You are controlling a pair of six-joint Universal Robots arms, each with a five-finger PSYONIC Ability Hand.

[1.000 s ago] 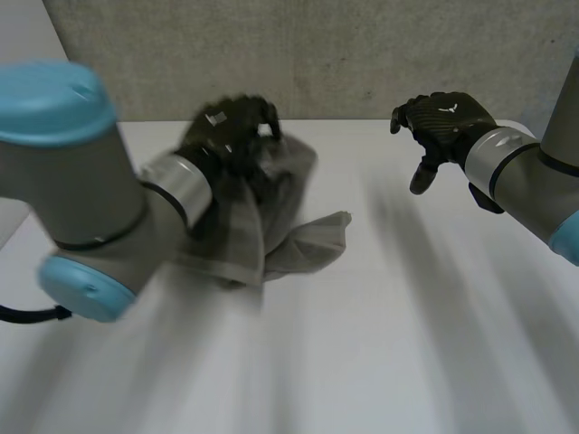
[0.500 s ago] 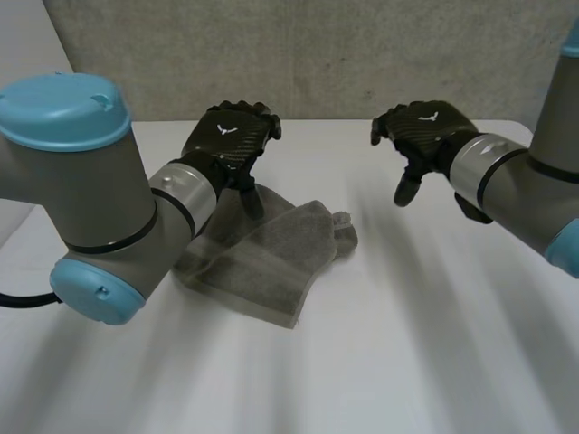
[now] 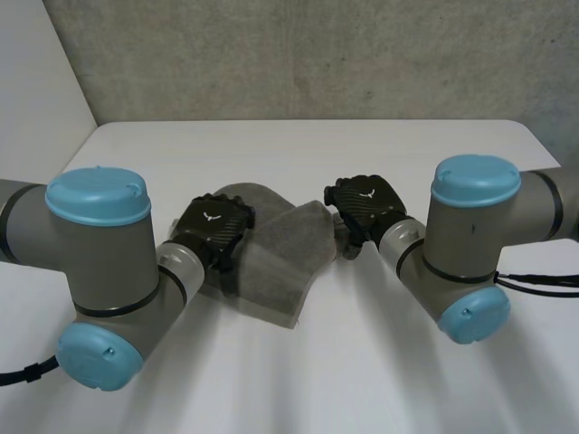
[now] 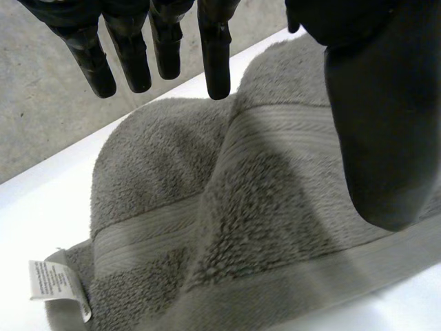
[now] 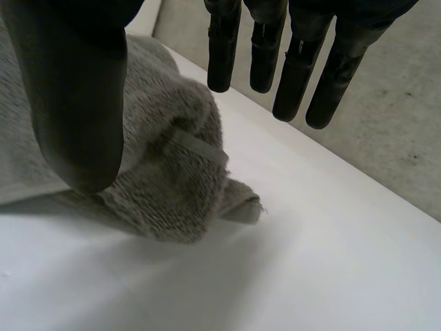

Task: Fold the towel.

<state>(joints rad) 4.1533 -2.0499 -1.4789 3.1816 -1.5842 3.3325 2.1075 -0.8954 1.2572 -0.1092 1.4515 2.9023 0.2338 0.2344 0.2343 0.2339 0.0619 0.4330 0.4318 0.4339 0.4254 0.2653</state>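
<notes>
Towel (image 3: 288, 258) sits mid-table as a loose, rumpled grey heap on the white table (image 3: 271, 389), part-folded over itself and not yet squared. We're bracketing it. The left hand (image 3: 213, 231) is over its left part, and the right hand (image 3: 366, 201) is at its far-right corner, where the cloth bunches into a lump. The relation that matters: the towel lies under the left palm and reaches right from it, while from the right hand the cloth lies to the left, with the bunched corner just under the thumb. The woven band runs along the near hem, slantwise from the left down toward the near right, so we read the long axis as roughly near-left to far-right. The heap is too crumpled to be sure. Both hands are about equally close. We judge the right one better placed for a corner pick. Left fingers (image 4: 215, 52) are straight and spread well off the thumb, with nothing in them, and we can't tell whether they touch the pile. Right fingers (image 5: 224, 48) are likewise straight, thumb wide apart, and nothing is pinched. Writing: there is a white care label (image 4: 59, 287) at a hem corner, off to the side of the left fingers away from the thumb, and its print is too small to read. There's a pale emblem on the back of each hand, with no legible text.
</notes>
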